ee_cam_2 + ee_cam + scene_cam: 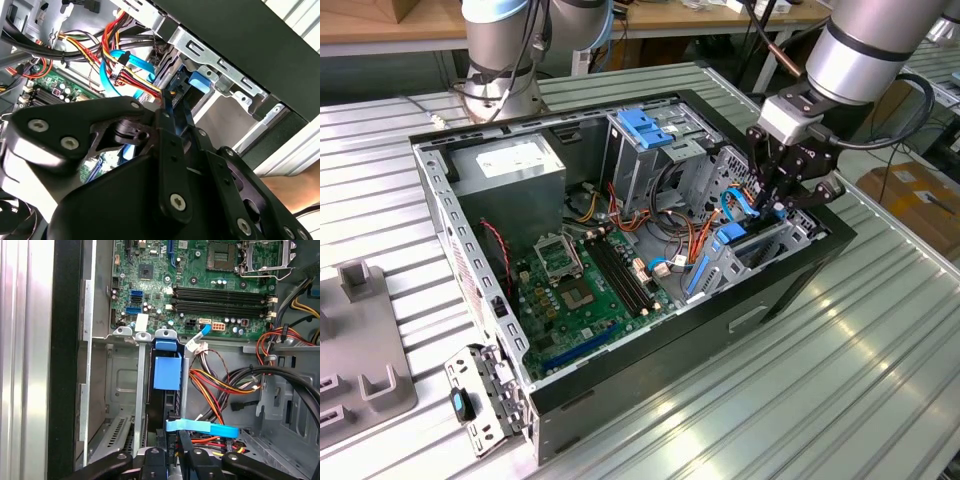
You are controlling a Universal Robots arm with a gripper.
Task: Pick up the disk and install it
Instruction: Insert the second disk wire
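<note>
Your gripper (782, 200) is down inside the open PC case (775, 300), at the drive bay on the exterior view's right, next to the case's front wall. The disk (166, 371) sits edge-on in that bay slot: in the first wrist view you see its light-blue frame standing between two grey metal bay rails (140, 390), with the dark drive body running toward the jaws. The jaws look narrow, closed on the black connector at the disk's near edge; in the second wrist view the black fingers (172, 120) meet at a thin dark edge beside a blue tab (200, 81). A flat blue SATA cable (202, 427) crosses just in front of the fingers. Red, yellow and black power leads (215, 382) hang just beside the bay. The motherboard (585, 285) lies on the case floor. The case rests on a ribbed metal tabletop (840, 390).
</note>
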